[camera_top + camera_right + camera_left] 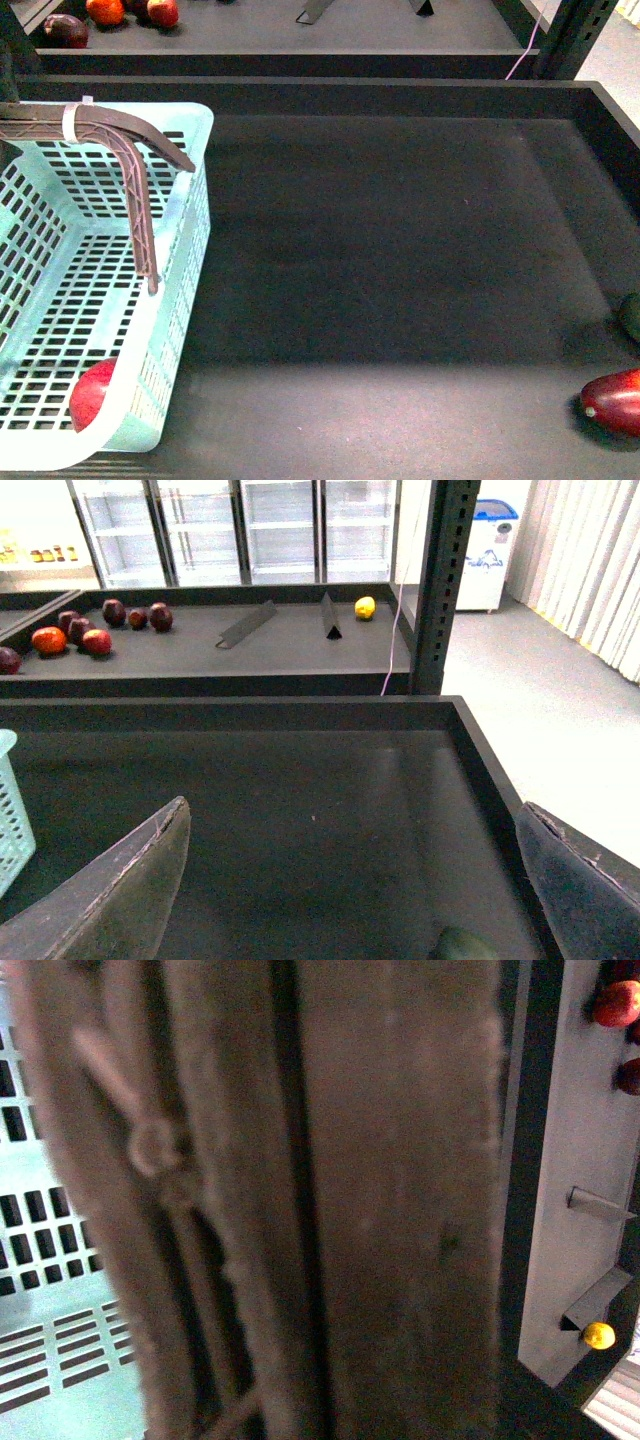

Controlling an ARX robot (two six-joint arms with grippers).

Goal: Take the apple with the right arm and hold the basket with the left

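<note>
Now: apple (92, 395) already inside basket (180, 260), lower left of front view, by near wall. Maroon fruit (612, 400) on tabletop (400, 250), lower right, not target. Right fingers (120, 890) wide apart, empty. Left fingers: cannot tell, wrist view filled by blurred brown handle (140, 210). Judgement: job left is steady hold; grip handle firm, basket level so apple won't roll. Far shelf (300, 35), top: ignore.
</note>
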